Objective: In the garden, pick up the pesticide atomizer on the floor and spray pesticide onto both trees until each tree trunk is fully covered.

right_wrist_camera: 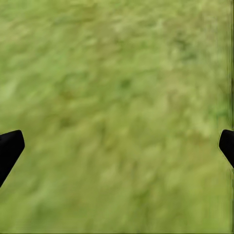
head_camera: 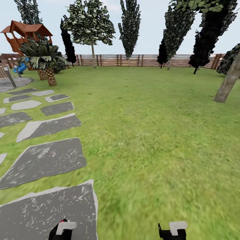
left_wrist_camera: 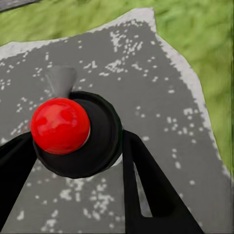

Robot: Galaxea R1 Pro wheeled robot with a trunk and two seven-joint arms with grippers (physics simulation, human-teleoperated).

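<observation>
Across the garden, the head view takes in a wide green lawn (head_camera: 150, 133) with grey stone paving (head_camera: 46, 160) running along its left side, and a brown slatted wooden fence (head_camera: 110, 60) closes off the far edge. At the far right, a thick, pale, leaning tree trunk (head_camera: 228, 81) rises out of the grass, with dark jagged foliage overhead. A second leafy tree (head_camera: 89, 23) with a thin pale stem stands far off by the fence, among tall black cypress-like trees (head_camera: 130, 25). Toward the far left stand a palm-like plant (head_camera: 45, 60) and a red-brown wooden play structure (head_camera: 25, 35). At the bottom edge of the head view both arms reach in, the left claw (head_camera: 61, 231) over a paving slab and the right claw (head_camera: 171, 231) over grass. From the left wrist view, the left claw (left_wrist_camera: 78, 151) is closed on the pesticide atomizer (left_wrist_camera: 80, 134), a black rounded body with a shiny red ball on it and a grey cone-shaped tip beyond; black fingers (left_wrist_camera: 146, 190) press against either side of it, and the speckled grey paving lies below. From the right wrist view, the right claw (right_wrist_camera: 117, 144) is spread wide with nothing between its dark fingertips (right_wrist_camera: 9, 146), which sit at the two edges of the picture over blurred green grass.
</observation>
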